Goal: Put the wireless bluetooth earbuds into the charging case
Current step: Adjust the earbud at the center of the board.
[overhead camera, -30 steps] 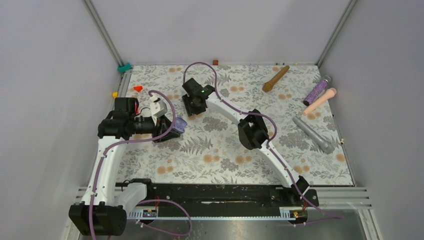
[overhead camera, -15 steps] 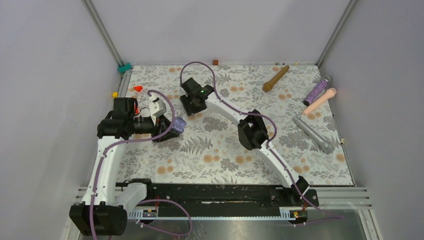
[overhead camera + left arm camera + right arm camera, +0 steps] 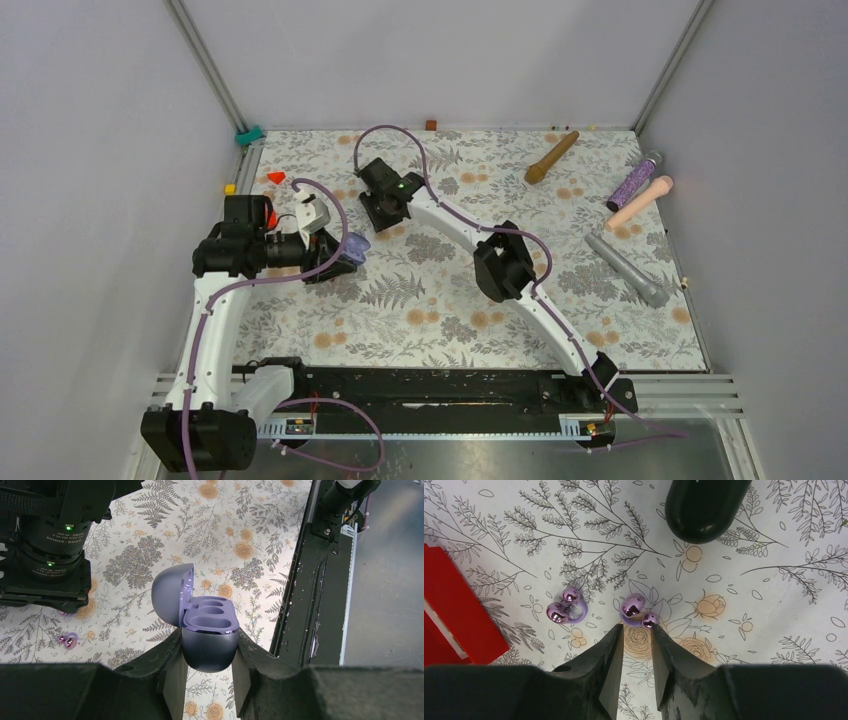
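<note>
Holding the case [image 3: 209, 652] by its lower body, the left gripper [image 3: 209, 636] is clamped on it above the floral table [image 3: 150, 510], and the lid stands open. The right gripper [image 3: 636, 627] hangs low over the table with its fingers a little apart. One purple earbud [image 3: 633, 609] lies just at the fingertips. The other earbud [image 3: 564, 608] lies between it and the red tray [image 3: 459, 615].

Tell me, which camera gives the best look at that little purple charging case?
The left wrist view: the charging case fills the middle, lid open, both sockets empty, clamped in the left gripper. The top external view shows only a small purple blob there. The right wrist view misses it.
</note>
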Controlling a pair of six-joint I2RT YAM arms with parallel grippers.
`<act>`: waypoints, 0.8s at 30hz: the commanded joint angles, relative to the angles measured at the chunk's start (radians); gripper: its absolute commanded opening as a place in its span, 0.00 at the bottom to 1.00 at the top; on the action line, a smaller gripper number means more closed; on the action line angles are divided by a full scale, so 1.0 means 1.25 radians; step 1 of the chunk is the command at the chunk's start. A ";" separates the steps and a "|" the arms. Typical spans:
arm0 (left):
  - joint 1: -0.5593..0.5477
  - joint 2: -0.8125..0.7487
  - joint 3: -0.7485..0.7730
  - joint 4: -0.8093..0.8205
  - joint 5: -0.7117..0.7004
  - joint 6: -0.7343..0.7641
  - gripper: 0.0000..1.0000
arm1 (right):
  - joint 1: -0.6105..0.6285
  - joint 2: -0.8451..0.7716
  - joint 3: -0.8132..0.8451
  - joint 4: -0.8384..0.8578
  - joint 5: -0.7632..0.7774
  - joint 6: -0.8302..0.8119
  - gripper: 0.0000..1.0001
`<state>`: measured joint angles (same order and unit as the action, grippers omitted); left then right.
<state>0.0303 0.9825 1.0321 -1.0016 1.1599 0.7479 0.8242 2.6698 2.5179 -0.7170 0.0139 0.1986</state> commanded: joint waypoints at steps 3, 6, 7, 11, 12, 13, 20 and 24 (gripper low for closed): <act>0.010 -0.008 0.031 0.008 0.055 0.018 0.00 | 0.013 0.007 0.028 0.020 -0.025 -0.024 0.33; 0.012 -0.007 0.031 0.008 0.056 0.018 0.00 | 0.018 0.007 0.037 0.010 -0.042 -0.051 0.30; 0.013 -0.008 0.030 0.008 0.056 0.019 0.00 | 0.021 0.005 0.045 0.003 -0.048 -0.065 0.31; 0.015 -0.007 0.030 0.008 0.058 0.019 0.00 | 0.025 -0.034 0.053 0.006 -0.061 -0.117 0.42; 0.015 -0.009 0.031 0.008 0.057 0.019 0.00 | 0.027 -0.046 0.051 0.014 -0.052 -0.134 0.44; 0.015 -0.009 0.031 0.007 0.056 0.019 0.00 | 0.027 -0.054 0.051 0.020 -0.041 -0.149 0.46; 0.019 -0.004 0.032 0.007 0.056 0.017 0.00 | 0.027 -0.014 0.100 0.017 0.048 -0.265 0.59; 0.019 0.002 0.032 0.008 0.053 0.016 0.00 | 0.027 -0.005 0.109 0.029 0.075 -0.295 0.61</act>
<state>0.0475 0.9836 1.0321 -1.0016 1.1759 0.7483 0.8509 2.6705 2.5908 -0.6994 0.0452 -0.0902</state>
